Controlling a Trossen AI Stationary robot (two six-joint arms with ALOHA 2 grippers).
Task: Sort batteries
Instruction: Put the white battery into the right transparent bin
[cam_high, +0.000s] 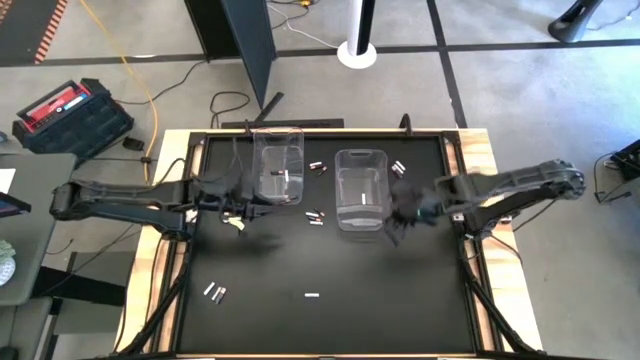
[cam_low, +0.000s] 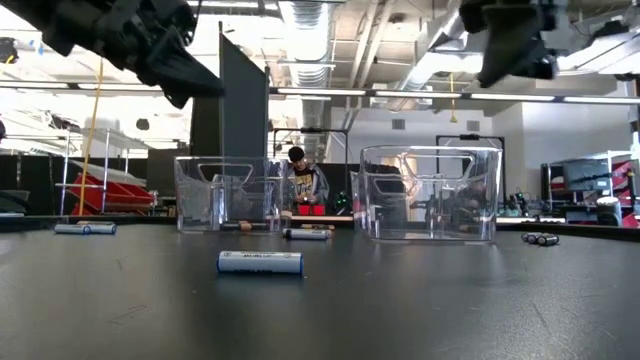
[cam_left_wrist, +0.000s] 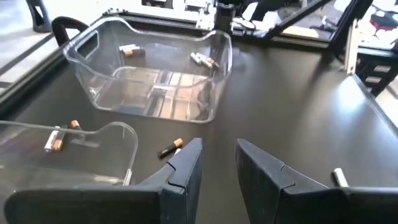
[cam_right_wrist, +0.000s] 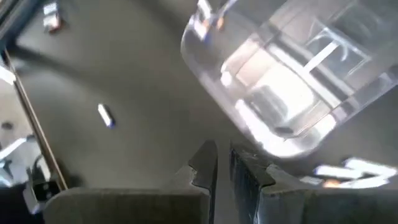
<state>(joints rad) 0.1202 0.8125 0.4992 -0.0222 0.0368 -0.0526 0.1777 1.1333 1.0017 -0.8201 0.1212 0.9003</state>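
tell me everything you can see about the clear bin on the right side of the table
The right clear bin is a see-through plastic tub, rectangular with rounded corners and a scooped handle notch at one end. It stands upright and open-topped on the black table, apart from the other bin. One white battery lies on its floor. The right gripper hovers close beside it, not touching, with loose batteries nearby.

A black table (cam_high: 330, 320) with a pale wooden border was seen from above, and two clear bins — a left bin (cam_high: 278, 165) and a right bin (cam_high: 361, 188) — were set upright near its far middle, slightly apart. On the floor left of the table a red-and-black case (cam_high: 70, 115) was laid. Beyond the bins, in the low view, a person (cam_low: 300, 180) was seen.
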